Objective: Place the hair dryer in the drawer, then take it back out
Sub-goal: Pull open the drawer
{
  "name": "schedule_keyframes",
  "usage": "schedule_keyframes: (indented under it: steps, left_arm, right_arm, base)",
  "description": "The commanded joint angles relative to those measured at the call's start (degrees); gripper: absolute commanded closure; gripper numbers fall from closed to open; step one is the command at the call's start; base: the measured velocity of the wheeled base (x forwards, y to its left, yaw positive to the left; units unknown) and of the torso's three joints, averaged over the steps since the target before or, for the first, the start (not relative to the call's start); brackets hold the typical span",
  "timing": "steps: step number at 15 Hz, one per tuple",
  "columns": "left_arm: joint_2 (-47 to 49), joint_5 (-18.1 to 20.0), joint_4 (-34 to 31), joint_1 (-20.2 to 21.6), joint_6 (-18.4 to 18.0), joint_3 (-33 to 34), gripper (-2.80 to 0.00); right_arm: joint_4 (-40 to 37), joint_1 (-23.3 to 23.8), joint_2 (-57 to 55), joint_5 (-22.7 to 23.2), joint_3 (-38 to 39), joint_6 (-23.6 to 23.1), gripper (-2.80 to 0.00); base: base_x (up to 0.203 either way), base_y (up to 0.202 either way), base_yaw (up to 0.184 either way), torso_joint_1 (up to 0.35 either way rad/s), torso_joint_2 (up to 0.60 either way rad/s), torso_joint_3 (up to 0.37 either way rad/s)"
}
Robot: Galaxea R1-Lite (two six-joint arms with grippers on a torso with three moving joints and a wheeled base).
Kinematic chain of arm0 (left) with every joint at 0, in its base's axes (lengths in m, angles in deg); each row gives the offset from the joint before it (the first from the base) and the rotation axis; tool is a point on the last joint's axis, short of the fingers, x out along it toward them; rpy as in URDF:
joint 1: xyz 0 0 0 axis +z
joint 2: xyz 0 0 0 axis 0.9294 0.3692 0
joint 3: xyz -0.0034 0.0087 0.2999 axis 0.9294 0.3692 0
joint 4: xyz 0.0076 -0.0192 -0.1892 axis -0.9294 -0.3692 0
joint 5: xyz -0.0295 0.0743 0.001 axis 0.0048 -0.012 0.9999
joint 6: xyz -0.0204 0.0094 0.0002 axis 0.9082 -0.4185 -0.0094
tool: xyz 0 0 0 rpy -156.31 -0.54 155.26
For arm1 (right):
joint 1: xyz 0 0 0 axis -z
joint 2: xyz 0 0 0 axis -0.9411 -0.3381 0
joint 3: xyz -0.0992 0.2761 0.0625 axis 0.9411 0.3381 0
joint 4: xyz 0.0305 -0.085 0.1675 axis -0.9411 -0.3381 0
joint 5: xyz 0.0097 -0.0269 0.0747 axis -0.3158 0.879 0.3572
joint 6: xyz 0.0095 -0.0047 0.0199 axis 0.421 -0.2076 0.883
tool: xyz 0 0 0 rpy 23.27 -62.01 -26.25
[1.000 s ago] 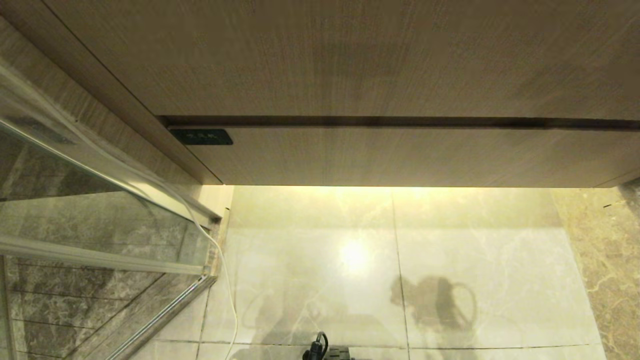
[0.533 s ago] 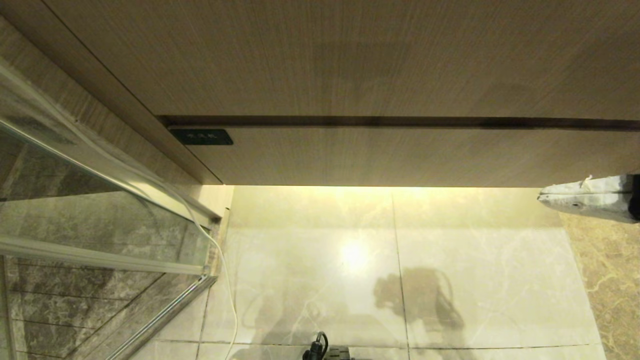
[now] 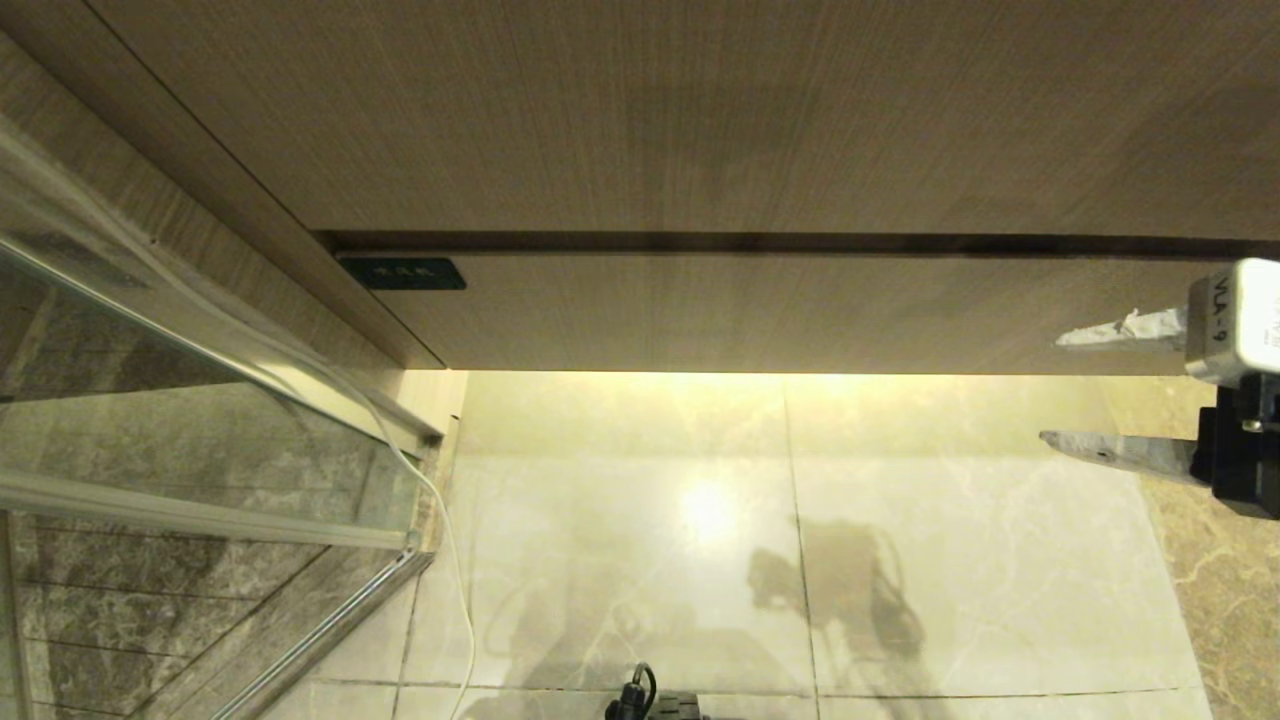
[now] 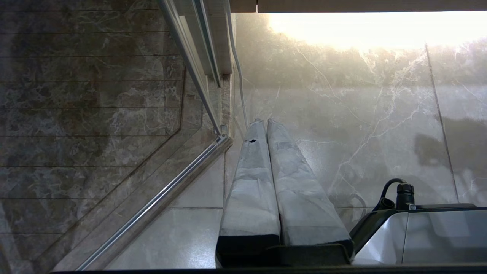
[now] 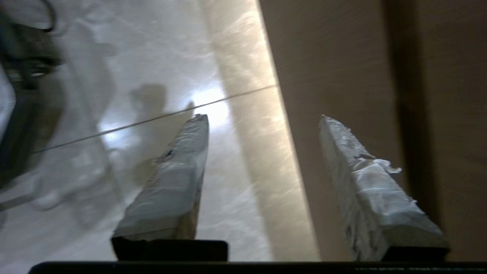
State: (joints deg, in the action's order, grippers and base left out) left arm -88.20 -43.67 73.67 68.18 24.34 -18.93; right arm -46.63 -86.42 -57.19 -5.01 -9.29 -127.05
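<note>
The right gripper (image 3: 1060,390), fingers apart and empty, sits at the right end of the long, closed drawer (image 3: 780,310), which stretches leftward.

Glossy marble floor (image 3: 620,520), glass partition (image 3: 150,420)

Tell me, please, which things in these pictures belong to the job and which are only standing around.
For the job: the closed drawer; the right gripper, open near the drawer's right end. No hair dryer is in view.

Only around: left gripper, shut above the floor; white cable; glass shower door.
</note>
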Motion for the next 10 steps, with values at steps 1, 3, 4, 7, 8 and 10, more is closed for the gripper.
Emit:
schedule_keyframes:
  steps: [1,3,4,7,8,10]
  left_arm:
    - [-0.02,-0.01,0.01,-0.02,0.04,0.09,0.0]
    - [-0.02,-0.01,0.01,-0.02,0.04,0.09,0.0]
    - [-0.02,-0.01,0.01,-0.02,0.04,0.0,0.0]
    - [-0.02,-0.01,0.01,-0.02,-0.04,0.09,0.0]
    - [-0.02,-0.01,0.01,-0.02,0.04,0.05,0.0]
    - [-0.02,-0.01,0.01,-0.02,0.04,0.0,0.0]
  right_arm:
    - [5.13,0.01,-1.45,0.06,1.14,-2.43,-2.8]
    - [11.19,0.01,-3.04,0.25,3.09,-3.58,-2.8]
    - [12.76,0.01,-3.82,0.47,3.79,-3.98,-2.8]
    - [18.09,0.4,-5.91,0.38,4.1,-5.69,-2.8]
    - [19.27,0.44,-6.61,0.39,4.14,-6.45,-2.8]
    - [22.1,0.44,-8.33,0.47,3.82,-7.42,-2.8]
  base:
    - [0.0,0.0,0.0,0.0,0.0,0.0]
    - [0.0,0.0,0.0,0.0,0.0,0.0]
    - [0.0,0.0,0.0,0.0,0.0,0.0]
    - [0.0,0.0,0.0,0.0,0.0,0.0]
    - [0.0,0.0,0.0,0.0,0.0,0.0]
    - [0.0,0.0,0.0,0.0,0.0,0.0]
